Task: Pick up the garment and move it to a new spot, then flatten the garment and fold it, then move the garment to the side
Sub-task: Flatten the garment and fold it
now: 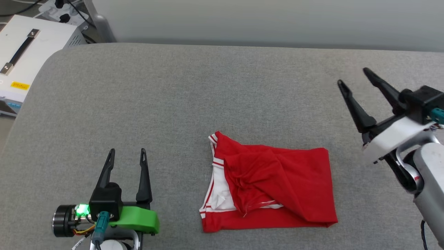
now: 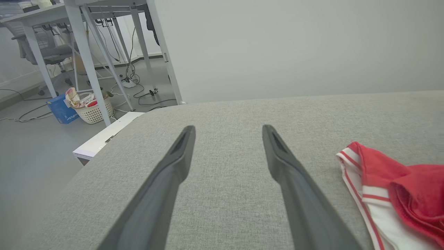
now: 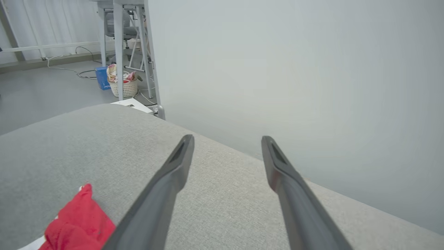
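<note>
Two sets of fingers, both spread wide and both holding nothing. My left fingers point(image 1: 143, 165) sit low near the near edge of the grey cloth-covered desk point(image 1: 208, 97), toward its left end, pointing at the far edge. In the left wrist view these fingers point(image 2: 183, 149) stand apart over bare desk point(image 2: 312, 111), with grey cloth showing between them.

My right fingers point(image 1: 353, 104) are at the right edge of the desk, tilted so the tips lean toward the far left. In the right wrist view they point(image 3: 180, 156) frame the far edge of the desk point(image 3: 69, 139) and a plain pale wall beyond it.

The garment point(image 1: 277, 184) lies on the desk close to the near edge, a little right of the middle, between my two arms and touching neither. It is gathered into a rough rectangle, red on top and creased. At its left end a white sleeve and red-white striped trim show. From my left wrist the garment point(image 2: 412, 187) is off to the right of my fingers, striped edge nearest. From my right wrist its red cloth point(image 3: 81, 218) is at the lower left.

Past the desk's far left corner stands a white case point(image 1: 31, 45) with a dark handle. On the floor farther off, a pale basket point(image 2: 92, 109) holds cloth, beside a blue box point(image 2: 60, 109).
</note>
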Controlling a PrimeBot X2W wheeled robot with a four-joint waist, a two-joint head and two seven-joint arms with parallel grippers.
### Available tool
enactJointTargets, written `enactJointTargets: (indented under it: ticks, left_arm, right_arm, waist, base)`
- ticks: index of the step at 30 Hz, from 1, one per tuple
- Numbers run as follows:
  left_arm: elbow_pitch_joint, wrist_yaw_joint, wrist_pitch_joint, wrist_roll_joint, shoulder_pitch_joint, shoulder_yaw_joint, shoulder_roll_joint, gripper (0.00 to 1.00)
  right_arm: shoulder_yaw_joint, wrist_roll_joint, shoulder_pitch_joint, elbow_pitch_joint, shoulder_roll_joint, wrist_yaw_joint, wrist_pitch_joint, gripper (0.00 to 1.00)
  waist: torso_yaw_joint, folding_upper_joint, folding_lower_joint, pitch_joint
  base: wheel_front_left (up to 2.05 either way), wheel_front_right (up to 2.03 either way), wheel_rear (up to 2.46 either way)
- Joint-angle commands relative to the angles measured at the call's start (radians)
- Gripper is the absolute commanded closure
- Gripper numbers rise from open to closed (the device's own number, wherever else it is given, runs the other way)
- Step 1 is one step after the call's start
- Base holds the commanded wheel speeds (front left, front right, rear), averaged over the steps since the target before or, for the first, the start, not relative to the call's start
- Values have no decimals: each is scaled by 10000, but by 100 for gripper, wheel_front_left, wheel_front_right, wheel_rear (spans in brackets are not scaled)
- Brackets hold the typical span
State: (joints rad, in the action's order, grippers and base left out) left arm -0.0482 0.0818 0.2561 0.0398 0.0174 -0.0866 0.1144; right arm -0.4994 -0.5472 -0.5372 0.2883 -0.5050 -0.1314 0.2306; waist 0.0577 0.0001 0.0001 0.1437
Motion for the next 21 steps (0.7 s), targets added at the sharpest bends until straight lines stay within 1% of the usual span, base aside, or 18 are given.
enactJointTargets:
  ticks: [1, 3, 6, 9, 11, 14, 21]
  left_arm:
    - [59, -77, 57, -79, -149, 26, 6, 0]
    - [95, -81, 57, -83, -208, 30, 10, 0]
    - [172, -81, 57, -88, -290, 34, 15, 0]
    - [222, -96, 57, -91, -363, 23, 27, 0]
    - [242, -111, 57, -88, -406, 10, 34, 0]
    - [276, -124, 57, -87, -463, -14, 34, 0]
    - [284, -182, 57, -57, -604, -75, 36, 0]
  right_arm:
    - [513, 466, 385, -33, 241, 7, 160, 0]
    - [1431, 1131, 927, -234, 656, 7, 263, 0]
    - [2727, 2086, 1765, -948, 1357, 7, 303, 0]
    - [3657, 2864, 2556, -1877, 1949, 7, 307, 0]
    - [4130, 3183, 3121, -2344, 2334, 7, 308, 0]
    - [4661, 3456, 3928, -2821, 2831, 7, 309, 0]
    - [5199, 3564, 5263, -3240, 3474, 7, 310, 0]
  waist:
    - [-201, -1, -1, -200]
    - [-296, -1, -1, -281]
    - [-409, -1, -1, -363]
    - [-482, -1, -1, -427]
    - [-502, -1, -1, -467]
    - [-521, -1, -1, -539]
    - [-486, -1, -1, -688]
  base:
    - [0, 0, 0]
    - [0, 0, 0]
    - [0, 0, 0]
    - [0, 0, 0]
    - [0, 0, 0]
    - [0, 0, 0]
    - [0, 0, 0]
